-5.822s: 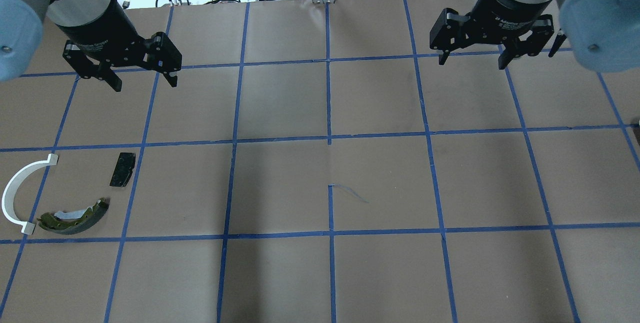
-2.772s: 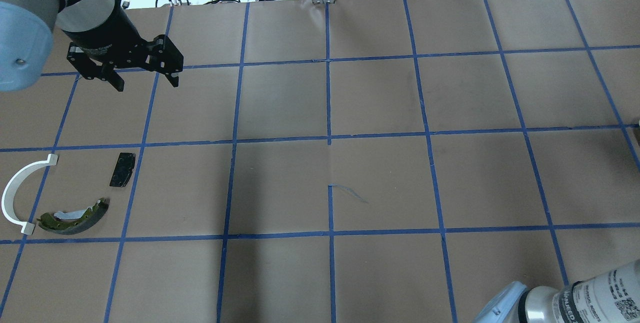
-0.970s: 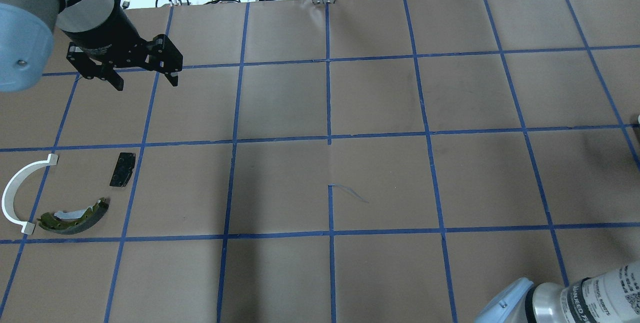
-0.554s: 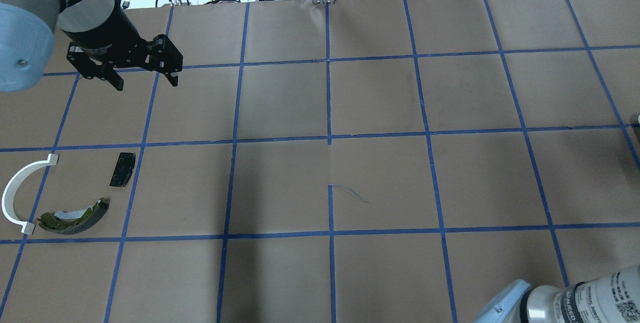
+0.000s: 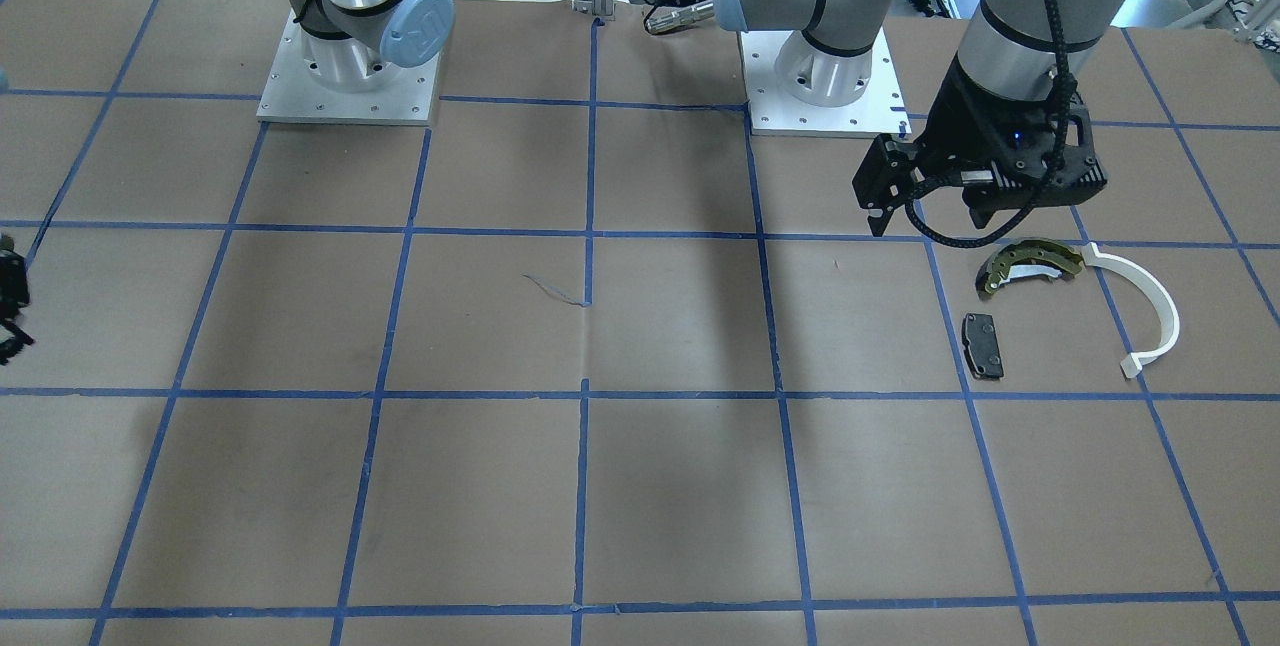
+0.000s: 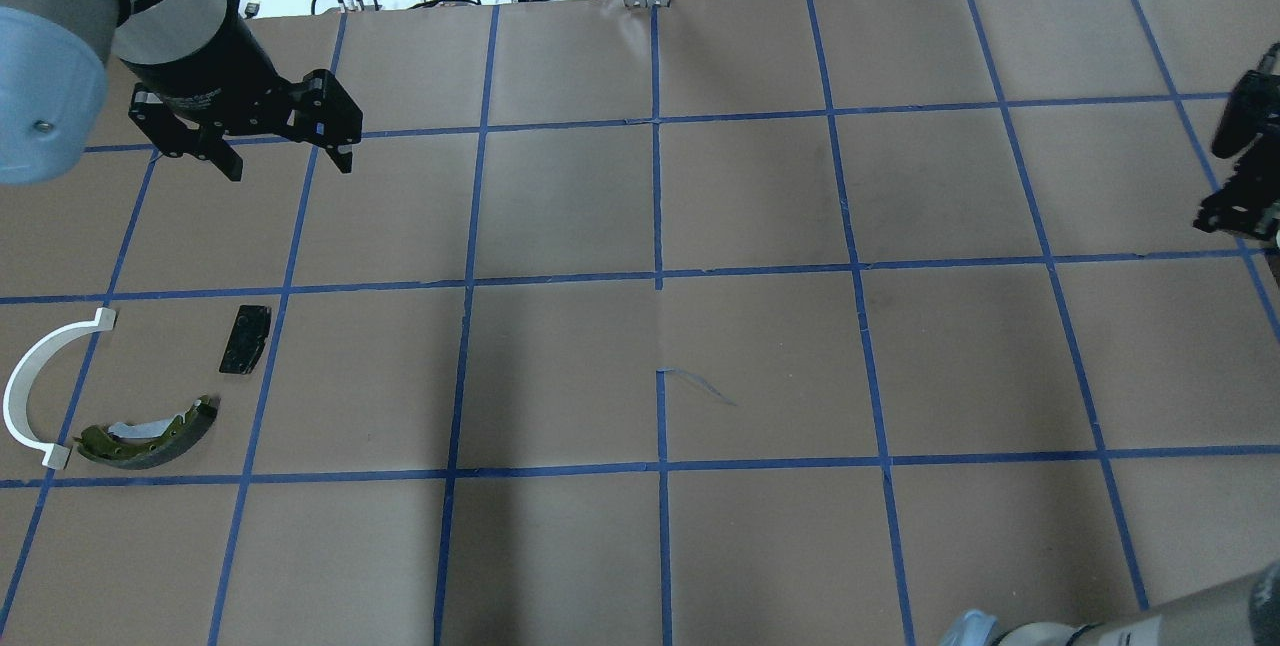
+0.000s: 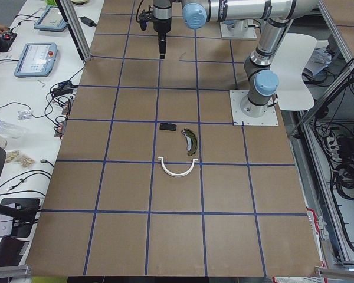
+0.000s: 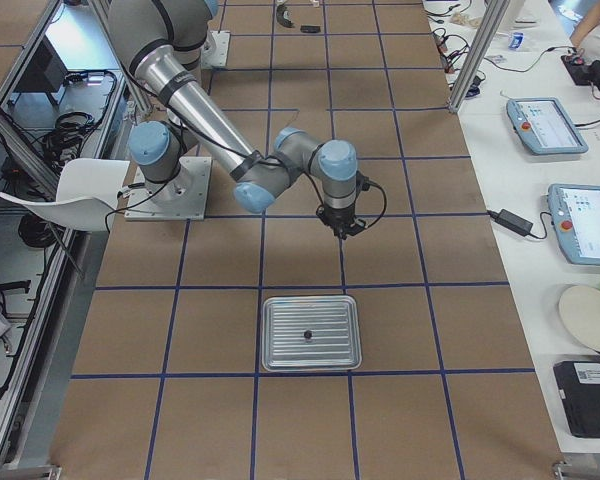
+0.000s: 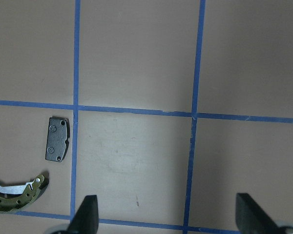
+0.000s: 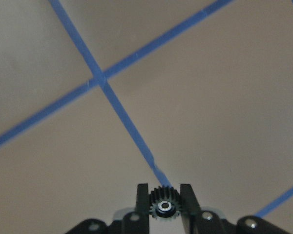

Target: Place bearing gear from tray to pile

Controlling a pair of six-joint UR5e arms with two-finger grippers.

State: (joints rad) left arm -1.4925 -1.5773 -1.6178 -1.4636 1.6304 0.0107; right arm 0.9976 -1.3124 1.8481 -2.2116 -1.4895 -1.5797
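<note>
The right gripper (image 10: 164, 195) pinches the small black toothed bearing gear (image 10: 163, 208) by its teeth, well apart from the pile (image 6: 160, 444) (olive brake shoe (image 5: 1035, 254), black pad (image 6: 245, 338), white arc (image 5: 1172, 326)), so we judge a slip possible on that long carry.

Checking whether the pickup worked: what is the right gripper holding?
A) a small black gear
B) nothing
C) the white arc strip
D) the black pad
A: the right wrist view shows the right gripper clamping a small toothed black gear between its two fingers.
</note>
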